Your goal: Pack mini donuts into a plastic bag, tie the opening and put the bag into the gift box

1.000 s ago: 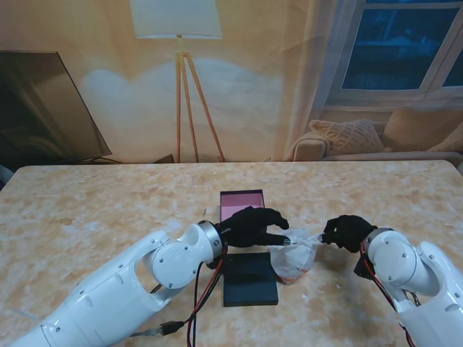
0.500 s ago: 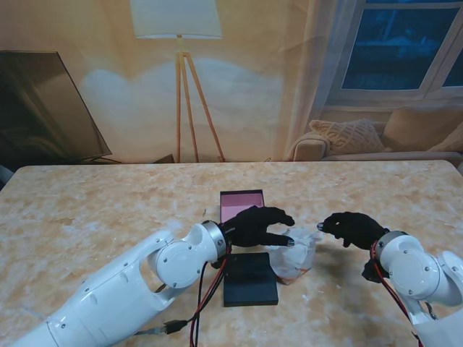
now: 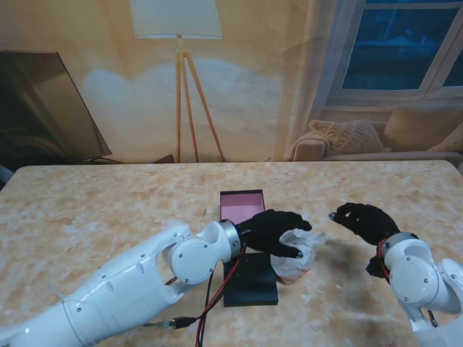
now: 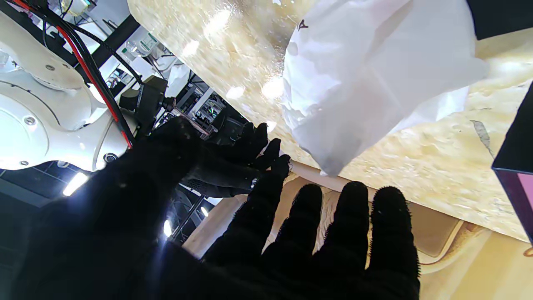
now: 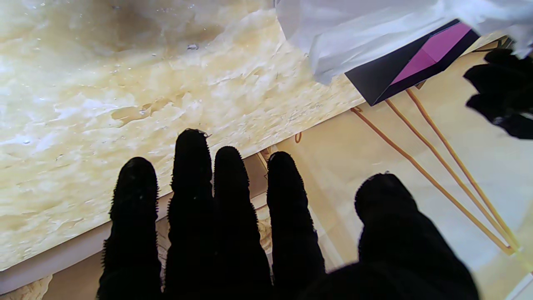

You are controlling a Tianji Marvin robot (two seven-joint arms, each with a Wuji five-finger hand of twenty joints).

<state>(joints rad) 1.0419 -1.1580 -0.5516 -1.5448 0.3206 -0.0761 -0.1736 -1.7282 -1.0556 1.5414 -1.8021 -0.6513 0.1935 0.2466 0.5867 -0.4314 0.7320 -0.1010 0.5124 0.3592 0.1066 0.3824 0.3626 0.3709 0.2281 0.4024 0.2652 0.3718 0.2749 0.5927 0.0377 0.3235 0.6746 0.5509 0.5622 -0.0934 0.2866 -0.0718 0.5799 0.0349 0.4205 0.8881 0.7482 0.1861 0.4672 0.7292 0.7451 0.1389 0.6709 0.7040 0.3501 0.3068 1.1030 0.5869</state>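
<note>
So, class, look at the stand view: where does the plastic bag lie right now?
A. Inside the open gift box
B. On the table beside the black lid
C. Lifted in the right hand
B: the plastic bag rests on the table just right of the black lid.

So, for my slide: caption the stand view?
Left hand over the plastic bag beside the gift box; right hand open.

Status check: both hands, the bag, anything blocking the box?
Left hand open, over the bag. Right hand open, clear of it. Bag on table beside black lid, not tied that I can see. Gift box open, unobstructed.
</note>
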